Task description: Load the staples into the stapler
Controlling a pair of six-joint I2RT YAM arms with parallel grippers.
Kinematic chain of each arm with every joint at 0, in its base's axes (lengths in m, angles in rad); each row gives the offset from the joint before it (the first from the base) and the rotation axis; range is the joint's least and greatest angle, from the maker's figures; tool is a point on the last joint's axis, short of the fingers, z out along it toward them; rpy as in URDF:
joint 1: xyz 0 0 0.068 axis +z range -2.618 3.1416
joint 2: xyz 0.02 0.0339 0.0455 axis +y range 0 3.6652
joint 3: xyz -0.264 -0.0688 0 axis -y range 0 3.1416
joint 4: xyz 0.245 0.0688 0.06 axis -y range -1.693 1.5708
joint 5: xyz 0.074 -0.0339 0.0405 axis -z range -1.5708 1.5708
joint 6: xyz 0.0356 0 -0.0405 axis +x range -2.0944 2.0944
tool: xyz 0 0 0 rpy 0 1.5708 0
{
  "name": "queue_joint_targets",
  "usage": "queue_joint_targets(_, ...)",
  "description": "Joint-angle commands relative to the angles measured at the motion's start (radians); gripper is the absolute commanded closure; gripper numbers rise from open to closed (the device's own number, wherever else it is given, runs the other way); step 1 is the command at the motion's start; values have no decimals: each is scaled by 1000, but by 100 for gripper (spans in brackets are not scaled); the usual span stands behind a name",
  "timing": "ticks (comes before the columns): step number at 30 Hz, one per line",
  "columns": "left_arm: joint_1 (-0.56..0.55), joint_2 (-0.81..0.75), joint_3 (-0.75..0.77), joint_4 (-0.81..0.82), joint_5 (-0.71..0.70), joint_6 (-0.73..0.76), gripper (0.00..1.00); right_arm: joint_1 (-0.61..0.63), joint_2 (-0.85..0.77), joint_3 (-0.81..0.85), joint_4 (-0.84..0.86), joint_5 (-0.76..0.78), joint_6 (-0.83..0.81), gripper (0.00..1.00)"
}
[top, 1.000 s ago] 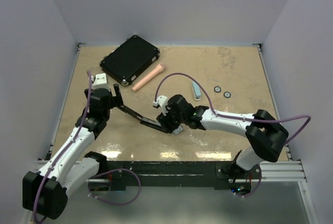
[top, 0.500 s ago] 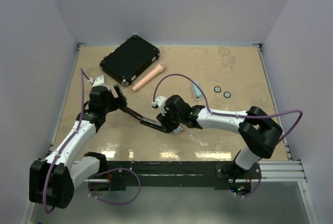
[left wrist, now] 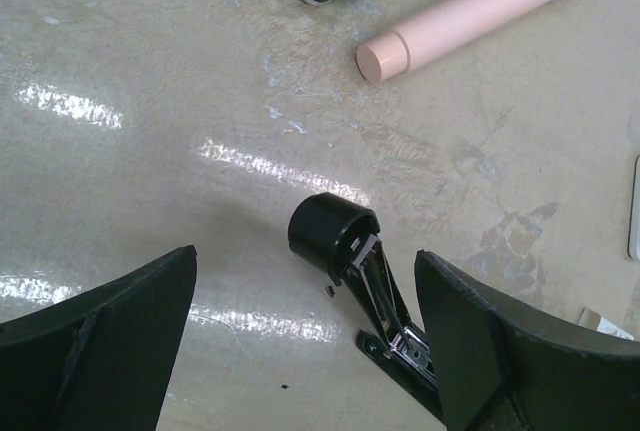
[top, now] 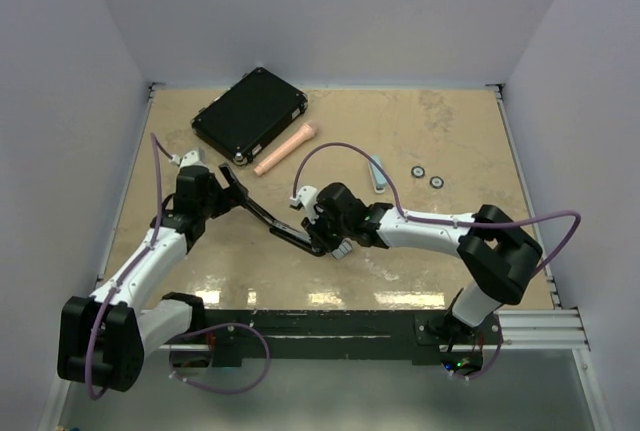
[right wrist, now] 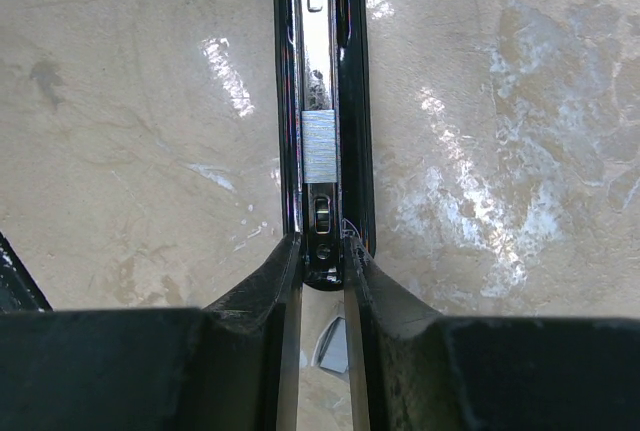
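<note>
Here, 1 grey strip of staples (right wrist: 320, 146) lies in the open channel of 1 black stapler (top: 262, 217), whose end the right gripper (right wrist: 322, 251) pinches while the left gripper (left wrist: 305, 256) gapes wide over its other end, with 1 pink tube (top: 285, 149), 1 black case (top: 250, 114) and 2 rings (top: 419, 172) farther back than it.

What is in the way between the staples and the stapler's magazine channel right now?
Nothing visible. The staples already lie inside the open channel of the stapler, uncovered. The right end effector closes only around the stapler's near tip, short of the strip.
</note>
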Motion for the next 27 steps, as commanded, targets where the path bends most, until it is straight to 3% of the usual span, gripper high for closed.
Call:
queue_joint_targets(1,8,7,-32,64,-14,-45,6,1,16,32,67,-20,3,91)
queue_joint_targets(11,8,70,-26,204,-23,-100,12,4,30,49,80,-14,4,93)
queue_joint_targets(18,8,134,-23,256,-26,-95,23,4,34,44,94,-13,6,95)
queue_joint_targets(21,7,140,-20,271,-20,-74,34,4,39,41,101,-11,7,96)
queue_joint_targets(25,7,99,-14,285,29,-20,60,6,42,38,107,-13,14,96)
queue_joint_targets(27,4,76,-22,288,46,-9,65,6,42,38,106,-14,15,96)
